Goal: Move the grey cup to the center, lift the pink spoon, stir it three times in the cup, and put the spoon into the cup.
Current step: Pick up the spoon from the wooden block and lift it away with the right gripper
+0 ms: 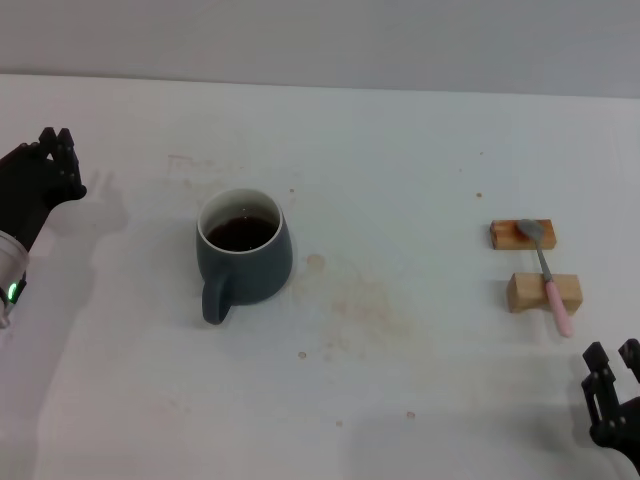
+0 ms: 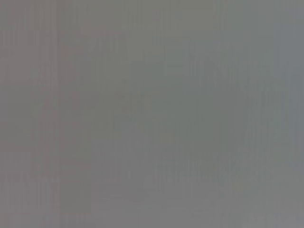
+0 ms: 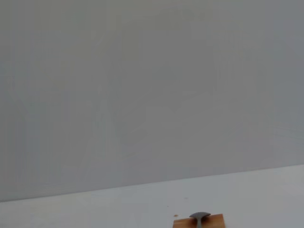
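Note:
The grey cup [image 1: 244,257] stands on the white table left of middle, handle toward me, dark liquid inside. The pink spoon [image 1: 546,274] lies at the right across two small wooden blocks, silver bowl on the far block, pink handle over the near one. Its bowl also shows in the right wrist view [image 3: 200,216]. My left gripper [image 1: 55,150] is at the far left edge, well left of the cup. My right gripper [image 1: 612,366] is at the lower right corner, near the spoon's handle end, apart from it. The left wrist view shows only grey blur.
The far wooden block [image 1: 522,235] and the near wooden block [image 1: 543,292] hold the spoon off the table. Faint brown stains [image 1: 350,300] mark the table [image 1: 400,160] right of the cup. A grey wall runs behind the table's far edge.

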Tool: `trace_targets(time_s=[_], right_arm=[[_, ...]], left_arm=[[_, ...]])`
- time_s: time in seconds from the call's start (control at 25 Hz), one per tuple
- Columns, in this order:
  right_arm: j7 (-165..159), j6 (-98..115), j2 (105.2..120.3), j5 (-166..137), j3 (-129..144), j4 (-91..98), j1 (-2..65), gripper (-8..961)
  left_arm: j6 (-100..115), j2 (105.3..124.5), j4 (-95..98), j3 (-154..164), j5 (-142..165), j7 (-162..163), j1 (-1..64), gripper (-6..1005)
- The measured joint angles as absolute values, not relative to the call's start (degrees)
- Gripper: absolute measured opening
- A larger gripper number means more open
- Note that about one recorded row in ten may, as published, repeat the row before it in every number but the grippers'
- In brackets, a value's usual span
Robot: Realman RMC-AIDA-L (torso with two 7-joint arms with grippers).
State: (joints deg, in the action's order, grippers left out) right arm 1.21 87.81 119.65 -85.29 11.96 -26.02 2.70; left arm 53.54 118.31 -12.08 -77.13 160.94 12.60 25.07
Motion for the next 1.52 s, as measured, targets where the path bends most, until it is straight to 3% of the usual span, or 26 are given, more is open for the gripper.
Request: trace_targets(time_s=[1.52], right_arm=[[1.40, 80.33, 119.80, -84.83, 11.98, -24.96, 8.80, 405]], left_arm=[[53.86, 118.74, -12.66, -76.90, 160.57, 13.36, 24.54, 133]])
